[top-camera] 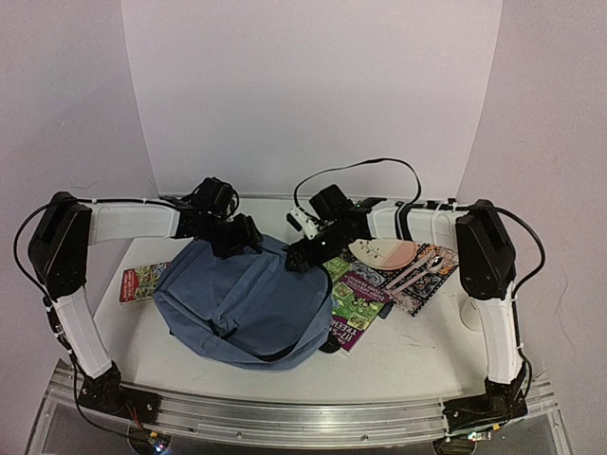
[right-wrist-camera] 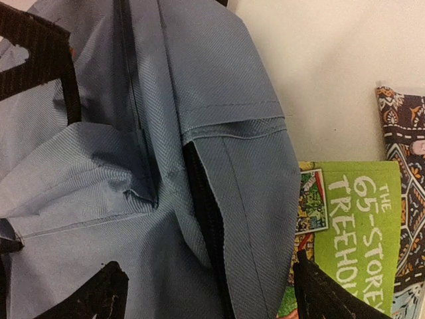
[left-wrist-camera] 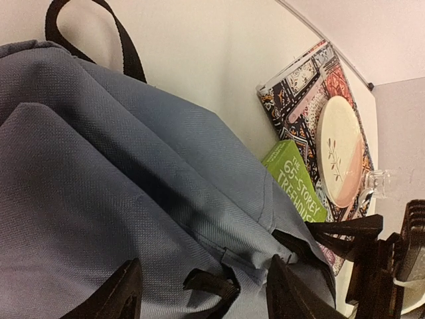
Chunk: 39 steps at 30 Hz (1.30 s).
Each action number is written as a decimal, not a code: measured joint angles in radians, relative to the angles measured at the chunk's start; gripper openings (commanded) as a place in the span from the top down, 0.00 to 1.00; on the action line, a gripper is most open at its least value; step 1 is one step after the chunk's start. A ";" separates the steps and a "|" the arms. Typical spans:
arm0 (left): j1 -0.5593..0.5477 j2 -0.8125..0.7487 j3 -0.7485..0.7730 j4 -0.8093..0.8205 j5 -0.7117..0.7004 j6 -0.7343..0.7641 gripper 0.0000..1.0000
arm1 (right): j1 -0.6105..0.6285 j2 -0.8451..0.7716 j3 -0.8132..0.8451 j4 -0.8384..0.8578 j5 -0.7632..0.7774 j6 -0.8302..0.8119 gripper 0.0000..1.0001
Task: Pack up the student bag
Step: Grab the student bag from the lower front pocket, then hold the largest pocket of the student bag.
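Left wrist: straddling black tab (left-wrist-camera: pixel 212 284) with left gripper (left-wrist-camera: pixel 206 296) spread, right gripper (right-wrist-camera: pixel 212 296) likewise; risking pinching student bag (left-wrist-camera: pixel 99 166) fabric instead.

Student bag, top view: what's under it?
The green book runs under the right edge of the student bag, and a red book seems tucked under its left edge. How far they reach, and anything else beneath, is hidden by the fabric.

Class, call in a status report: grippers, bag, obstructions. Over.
Left gripper open, right gripper open, above student bag. Green book outside, partly under bag's edge.
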 measured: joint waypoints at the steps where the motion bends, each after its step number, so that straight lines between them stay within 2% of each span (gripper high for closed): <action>1: 0.000 0.011 0.007 0.001 0.003 -0.001 0.39 | 0.000 0.011 0.005 0.004 -0.006 0.000 0.21; 4: 0.000 0.042 0.022 0.006 0.010 -0.006 0.47 | 0.000 0.032 0.012 0.016 -0.019 0.003 0.31; 9: 0.004 0.077 0.030 0.008 0.015 -0.019 0.73 | -0.004 0.038 0.012 0.027 -0.034 0.011 0.47; 12: 0.008 0.080 0.030 0.008 0.020 -0.021 0.87 | -0.006 0.038 0.012 0.032 -0.038 0.016 0.52; 14: 0.010 0.080 0.030 0.010 0.023 -0.029 0.91 | -0.007 0.038 0.012 0.036 -0.040 0.018 0.54; 25: 0.013 0.082 0.030 0.051 0.062 -0.072 0.83 | -0.008 0.038 0.011 0.050 -0.057 0.024 0.58; 29: 0.013 0.088 0.030 0.068 0.069 -0.091 0.89 | -0.008 0.038 0.004 0.058 -0.061 0.027 0.61; 33: 0.013 0.091 0.029 0.079 0.075 -0.108 1.00 | -0.008 0.037 -0.008 0.066 -0.060 0.028 0.69; 39: 0.013 0.086 0.006 0.117 0.075 -0.113 1.00 | -0.010 0.037 -0.024 0.087 -0.063 0.040 0.83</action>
